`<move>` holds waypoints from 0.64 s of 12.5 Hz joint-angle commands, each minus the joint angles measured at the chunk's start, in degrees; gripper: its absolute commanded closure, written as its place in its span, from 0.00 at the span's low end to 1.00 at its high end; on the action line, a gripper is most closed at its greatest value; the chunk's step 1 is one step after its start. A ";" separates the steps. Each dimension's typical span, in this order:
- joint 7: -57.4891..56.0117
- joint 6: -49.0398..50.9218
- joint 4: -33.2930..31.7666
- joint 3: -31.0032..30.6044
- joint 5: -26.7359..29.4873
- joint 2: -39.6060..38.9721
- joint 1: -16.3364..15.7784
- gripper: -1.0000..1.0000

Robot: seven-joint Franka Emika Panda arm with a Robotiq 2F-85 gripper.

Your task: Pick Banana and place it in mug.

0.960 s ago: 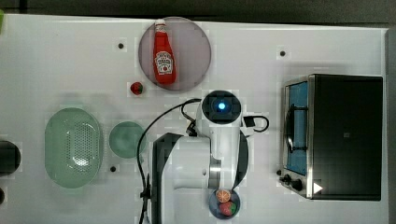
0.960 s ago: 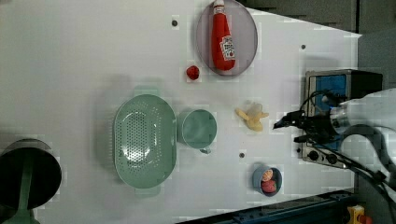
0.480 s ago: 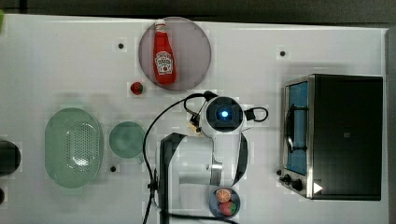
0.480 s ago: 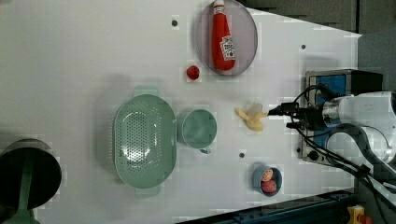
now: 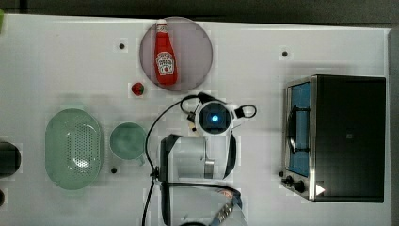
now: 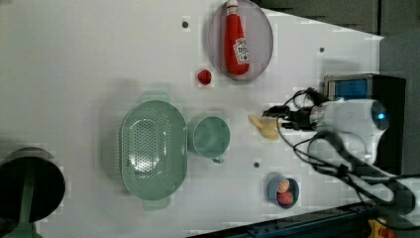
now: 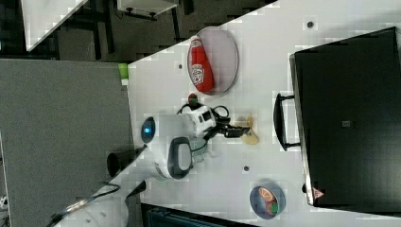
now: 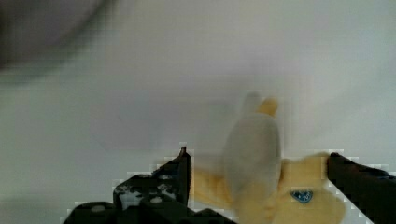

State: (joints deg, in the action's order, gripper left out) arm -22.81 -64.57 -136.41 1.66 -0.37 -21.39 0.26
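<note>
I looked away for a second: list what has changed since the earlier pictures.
The arm has swung in from the left view's right, bringing the open tool to the banana. Its fingers now straddle it, nothing gripped yet. The mug, colander and ketchup bottle stayed put.

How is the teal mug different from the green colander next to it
The mug is a small plain circle from above; the colander is a much larger oval. The mug's inside is smooth, while the colander's is dotted with holes. The mug is a deeper teal; the colander is paler green. Both sit open side up on the white table and hold nothing.
</note>
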 commanded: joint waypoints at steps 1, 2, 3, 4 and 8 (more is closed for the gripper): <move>-2.45 -3.25 -0.79 -0.17 -0.12 -1.33 -0.63 0.00; -2.45 -3.69 -0.97 -0.39 -0.12 -1.96 -0.63 0.00; -2.46 -4.07 -1.28 -0.49 -0.12 -2.26 -0.63 0.00; -2.45 -4.27 -1.40 -0.59 -0.12 -2.27 -0.63 0.04; -2.44 -4.97 -1.54 -0.69 -0.12 -2.25 -0.60 0.52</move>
State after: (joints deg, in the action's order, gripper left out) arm -23.67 -68.71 -138.43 0.88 -1.24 -24.40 -0.69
